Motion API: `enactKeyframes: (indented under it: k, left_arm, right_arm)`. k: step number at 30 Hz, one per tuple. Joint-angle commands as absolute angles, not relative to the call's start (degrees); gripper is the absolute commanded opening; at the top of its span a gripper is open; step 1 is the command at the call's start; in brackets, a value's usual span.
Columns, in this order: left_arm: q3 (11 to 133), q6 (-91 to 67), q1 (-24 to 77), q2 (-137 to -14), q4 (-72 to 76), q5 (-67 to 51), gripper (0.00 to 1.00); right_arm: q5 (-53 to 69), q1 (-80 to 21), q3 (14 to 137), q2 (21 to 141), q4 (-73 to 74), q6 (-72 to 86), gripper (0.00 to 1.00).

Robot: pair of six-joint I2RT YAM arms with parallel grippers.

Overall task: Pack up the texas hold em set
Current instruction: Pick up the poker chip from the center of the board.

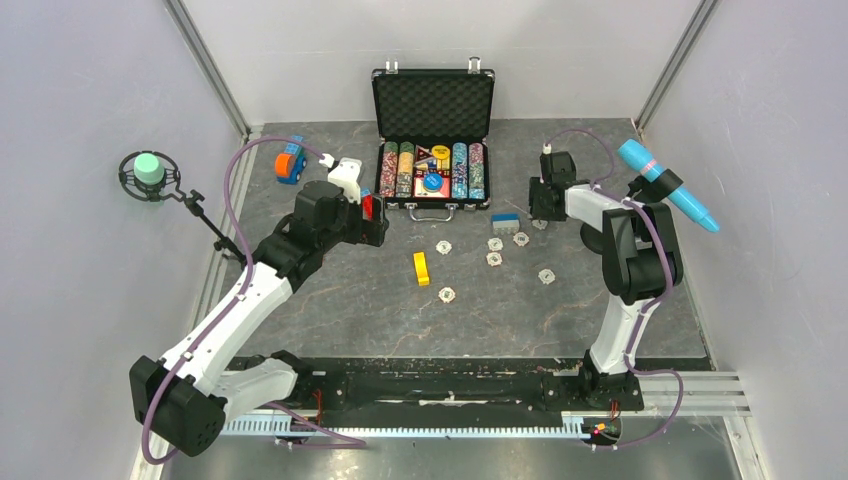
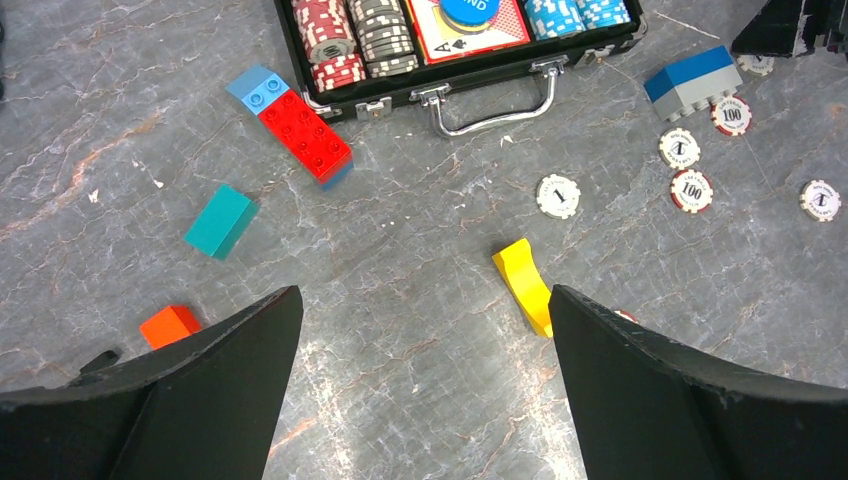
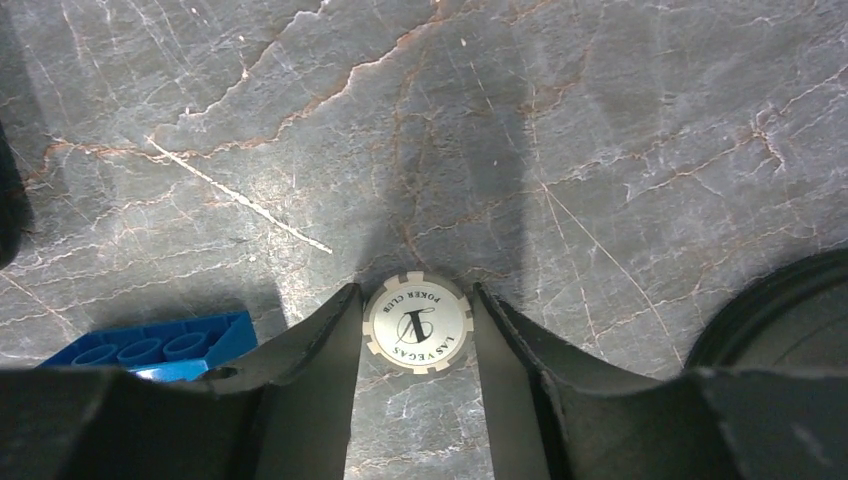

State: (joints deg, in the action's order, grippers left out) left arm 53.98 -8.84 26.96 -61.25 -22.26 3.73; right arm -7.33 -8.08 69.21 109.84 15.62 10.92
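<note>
The texas hold em set's black case (image 1: 434, 211) stands open at the back of the table, lid up, with rows of coloured chips inside. In the left wrist view its front rim (image 2: 470, 78) and silver handle (image 2: 497, 112) show at the top. Several pale-edged chips (image 1: 495, 243) lie loose in front of it. My right gripper (image 3: 417, 295) is down at the table right of the case, its fingers pressed against both edges of one flat-lying poker chip (image 3: 417, 323). To the left of the case, my left gripper (image 2: 425, 295) hangs wide open over bare table.
A yellow block (image 2: 527, 283) lies by my left gripper's right finger. A red and blue brick (image 2: 292, 124), a teal block (image 2: 221, 221) and an orange block (image 2: 169, 326) lie left of the case. A blue brick (image 3: 160, 350) sits beside my right gripper.
</note>
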Motion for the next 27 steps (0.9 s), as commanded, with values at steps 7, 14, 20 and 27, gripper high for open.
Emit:
enactKeyframes:
  k: [7, 14, 20, 27]
  left_arm:
    - [53.79, -6.24, 26.63, -61.22, -21.11, 2.11, 1.00]
    - [53.79, -6.24, 26.67, -61.27, -21.18, 2.00, 1.00]
    - [53.79, -6.24, 26.63, -61.27, -21.18, 1.93, 1.00]
    - [53.87, -6.31, 26.64, -61.39, -21.19, 1.83, 1.00]
  right_arm:
    - [-6.74, -7.90, 70.13, 111.07, 17.62, 9.43, 0.32]
    - [-9.65, -7.90, 69.90, 107.01, 17.52, 8.04, 0.31]
    - [-7.89, -7.91, 69.25, 105.41, 18.38, 7.82, 0.39]
    - [-6.59, -7.91, 63.54, 102.51, 18.12, 8.00, 0.47]
